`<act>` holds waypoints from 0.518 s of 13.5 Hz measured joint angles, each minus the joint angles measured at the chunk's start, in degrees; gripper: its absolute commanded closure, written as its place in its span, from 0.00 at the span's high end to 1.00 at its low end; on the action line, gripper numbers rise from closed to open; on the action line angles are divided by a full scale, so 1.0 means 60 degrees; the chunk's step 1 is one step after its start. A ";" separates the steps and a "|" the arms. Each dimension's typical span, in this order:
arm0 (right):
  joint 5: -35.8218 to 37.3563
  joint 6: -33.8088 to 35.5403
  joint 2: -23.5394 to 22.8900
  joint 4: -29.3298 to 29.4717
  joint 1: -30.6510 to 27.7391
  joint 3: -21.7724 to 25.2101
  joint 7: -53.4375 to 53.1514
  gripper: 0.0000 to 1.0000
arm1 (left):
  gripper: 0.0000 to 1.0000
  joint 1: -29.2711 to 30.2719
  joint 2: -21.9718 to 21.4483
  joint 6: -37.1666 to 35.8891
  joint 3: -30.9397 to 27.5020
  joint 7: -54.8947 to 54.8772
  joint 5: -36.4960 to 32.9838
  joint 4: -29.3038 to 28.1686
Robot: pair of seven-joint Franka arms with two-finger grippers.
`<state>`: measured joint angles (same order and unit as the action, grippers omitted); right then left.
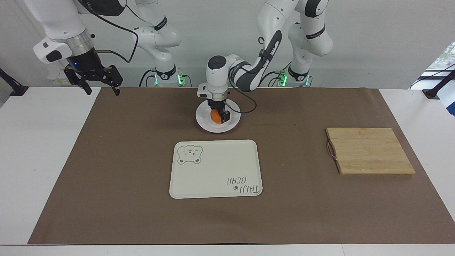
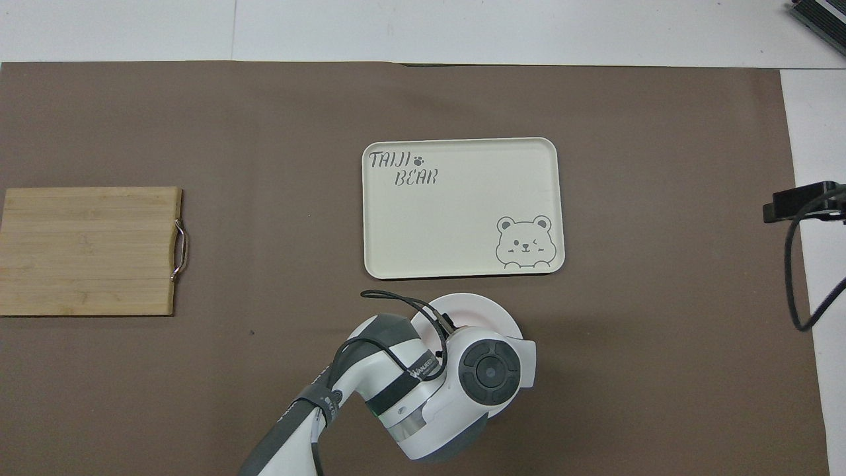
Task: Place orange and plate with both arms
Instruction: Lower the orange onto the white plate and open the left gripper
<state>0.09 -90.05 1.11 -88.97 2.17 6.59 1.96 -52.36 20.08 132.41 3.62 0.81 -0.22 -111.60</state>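
Left claw (image 1: 218, 116) sat low in white plate (image 1: 204, 121), fingers around orange (image 1: 215, 116); can't tell if grip let go. Plate lay near cream bear tray (image 1: 215, 168), not on it yet. Right claw (image 1: 95, 81) spread, waited over table end.

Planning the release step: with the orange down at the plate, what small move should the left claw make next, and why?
Probably finish opening and lift straight up: the left claw is low over the plate with the orange between its fingers, seemingly resting there. The right claw waits.
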 measured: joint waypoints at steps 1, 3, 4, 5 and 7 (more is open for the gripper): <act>0.0000 0.0000 0.0000 0.0000 0.0000 0.0000 0.0000 1.00 | 1.00 0.0000 -0.0012 0.0006 0.0000 0.0000 -0.0001 0.0008; 0.0000 0.0000 0.0000 0.0000 0.0000 0.0000 0.0000 1.00 | 1.00 0.0000 -0.0098 -0.0016 -0.0019 0.0000 -0.0003 0.0042; 0.0000 0.0000 0.0000 0.0000 0.0000 0.0000 0.0000 1.00 | 1.00 0.0005 -0.0204 -0.0087 -0.0051 0.0000 -0.0003 0.0053; 0.0000 0.0000 0.0000 0.0000 0.0000 0.0000 0.0000 1.00 | 1.00 0.0032 -0.0385 -0.0261 -0.0094 0.0000 -0.0004 0.0067; 0.0000 0.0000 0.0000 0.0000 0.0000 0.0000 0.0000 1.00 | 1.00 0.0208 -0.0898 -0.0883 -0.0180 0.0000 -0.0004 0.0163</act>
<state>0.09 -90.05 1.11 -88.97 2.17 6.59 1.96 -51.11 14.70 127.12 2.53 0.81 -0.24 -110.62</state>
